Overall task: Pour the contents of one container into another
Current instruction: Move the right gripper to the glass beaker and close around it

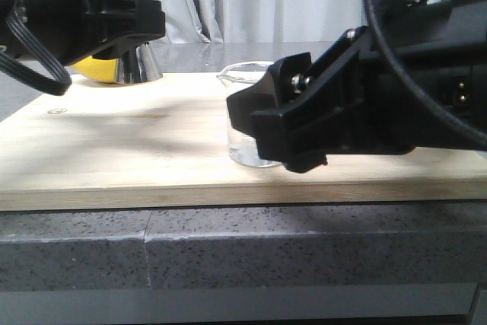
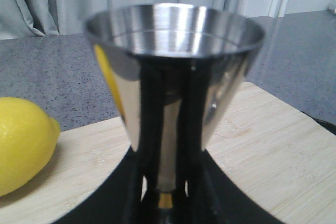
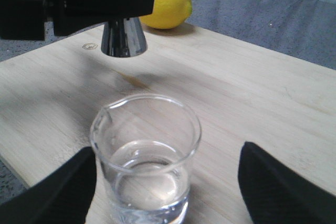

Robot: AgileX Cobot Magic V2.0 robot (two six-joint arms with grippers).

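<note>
Above the wooden board (image 1: 114, 157), the left gripper (image 2: 165, 203) has its jaws clamped on the steel jigger (image 2: 173, 72), which hangs upright just beside the lemon (image 2: 23, 142). Right of the jigger and well apart from it, the glass beaker (image 3: 146, 158) stands between the spread jaws of the right gripper (image 3: 163, 182), untouched.

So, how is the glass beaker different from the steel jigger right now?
The glass beaker is clear and near-cylindrical; the steel jigger is mirror-shiny, opaque, with cone shapes. The beaker stands free between the wide-open fingers of the right pincer; the jigger sits in the left pincer, whose fingers close on its waist. The beaker holds some clear liquid; the jigger's top cup looks empty. Both are upright over the wooden board.
</note>
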